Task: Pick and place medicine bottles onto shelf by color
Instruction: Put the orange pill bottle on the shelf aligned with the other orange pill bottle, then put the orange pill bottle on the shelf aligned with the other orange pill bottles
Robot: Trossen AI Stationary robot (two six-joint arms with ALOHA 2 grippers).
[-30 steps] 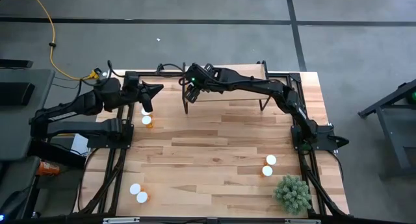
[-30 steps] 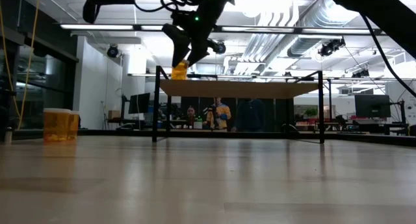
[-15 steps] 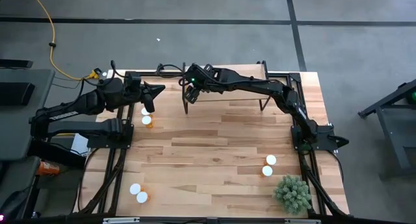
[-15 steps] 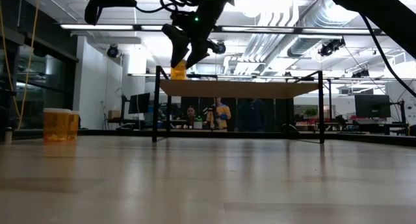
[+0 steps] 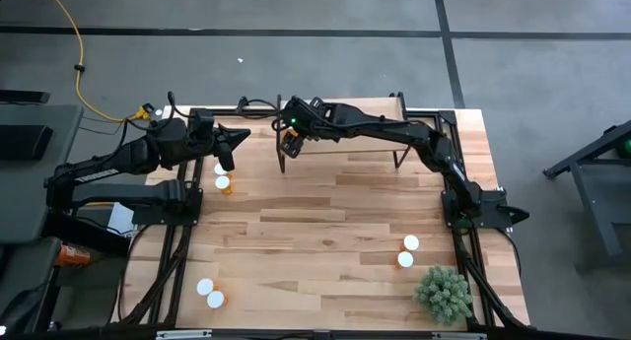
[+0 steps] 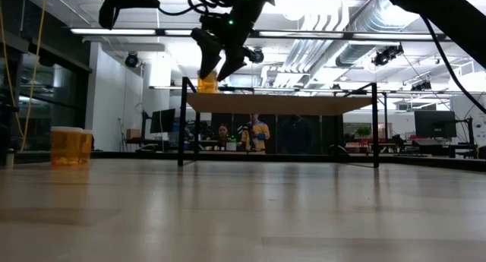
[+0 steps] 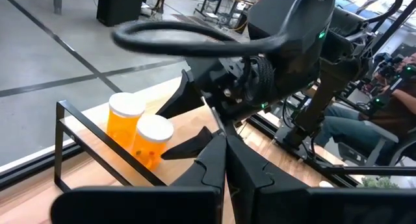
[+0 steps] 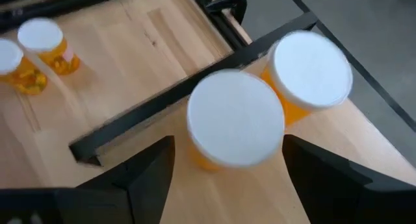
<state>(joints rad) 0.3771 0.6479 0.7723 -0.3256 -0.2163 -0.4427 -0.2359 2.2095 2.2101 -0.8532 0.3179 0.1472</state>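
The shelf stands at the table's far edge. Two orange medicine bottles with white caps stand upright on its left end, one between the fingers of my right gripper, the other just beside it. The right gripper is open, slanting down from above; its fingers stand on either side of the nearer bottle, clear of its cap. My left gripper hangs shut to the left of the shelf, holding nothing. More bottles stand on the table: two by the left arm, two near left, two at the right.
A green bushy plant sits at the near right corner. The arms' black base frames run along the table's left and right edges. The shelf's thin black legs stand on the tabletop.
My right gripper has opened wider around the bottle on the shelf's left end and let go of it. The bottle stays upright on the shelf. Neither arm has shifted otherwise.
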